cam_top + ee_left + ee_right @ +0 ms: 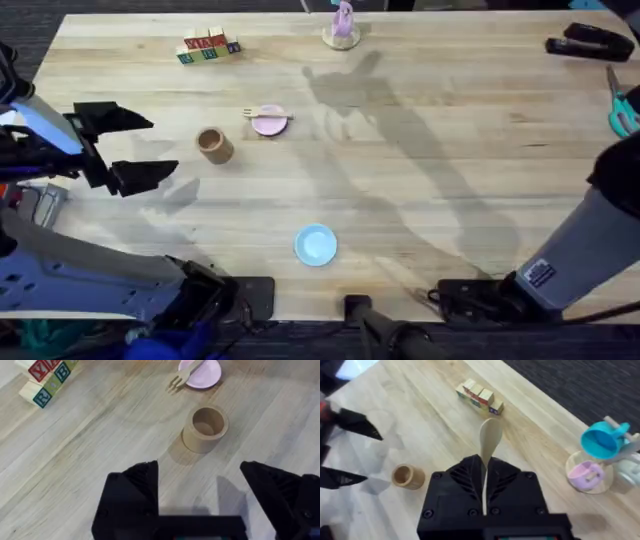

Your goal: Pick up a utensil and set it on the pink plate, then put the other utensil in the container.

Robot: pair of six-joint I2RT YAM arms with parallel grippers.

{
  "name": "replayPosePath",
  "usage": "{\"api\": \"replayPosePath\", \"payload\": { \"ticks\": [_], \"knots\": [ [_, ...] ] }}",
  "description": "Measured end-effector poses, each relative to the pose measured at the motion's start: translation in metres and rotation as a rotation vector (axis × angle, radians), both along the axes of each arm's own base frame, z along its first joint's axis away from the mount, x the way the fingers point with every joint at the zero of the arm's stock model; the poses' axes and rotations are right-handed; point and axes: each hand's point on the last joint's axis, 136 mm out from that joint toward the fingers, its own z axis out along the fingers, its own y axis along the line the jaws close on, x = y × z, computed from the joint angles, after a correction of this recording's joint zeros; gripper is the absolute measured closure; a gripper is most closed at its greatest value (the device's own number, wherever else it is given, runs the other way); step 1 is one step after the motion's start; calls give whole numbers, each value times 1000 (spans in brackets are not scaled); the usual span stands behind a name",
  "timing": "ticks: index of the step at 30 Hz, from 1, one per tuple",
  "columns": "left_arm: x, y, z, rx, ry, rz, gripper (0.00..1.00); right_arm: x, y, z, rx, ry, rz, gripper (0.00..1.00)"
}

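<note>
The wooden fork [266, 114] lies across the small pink plate [270, 124] at mid-table; in the left wrist view the fork [183, 379] has its tines hanging off the plate [205, 372]. Just left of the plate stands the tan container [214, 145], upright and empty [205, 429]. My left gripper [128, 148] is open, left of the container and a little short of it [200, 485]. My right gripper [485, 467] is shut on the wooden spoon [490, 436], whose bowl sticks out beyond the fingers, high above the table. The container [408, 476] sits far below it.
A light blue dish [316, 245] sits near the front edge. Lettered blocks [208, 47] lie at the back left, and pink and blue mugs on a round stand [342, 28] at the back centre. A black stapler [590, 42] and scissors [622, 110] are at the right.
</note>
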Motion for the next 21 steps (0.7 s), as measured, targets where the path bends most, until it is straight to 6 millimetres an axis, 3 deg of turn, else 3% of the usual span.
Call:
{"api": "replayPosePath", "payload": {
  "ticks": [9, 16, 21],
  "knots": [
    [2, -1, -5, -29, -12, -5, 7, -26, -5, -11, -22, 92, 40, 967],
    [3, -1, -5, -28, -16, -6, 8, -55, -21, 15, 31, -32, 56, 966],
    [3, -1, -5, -28, -16, -6, 7, -56, -12, 38, 199, -214, 84, 967]
  ]
}}
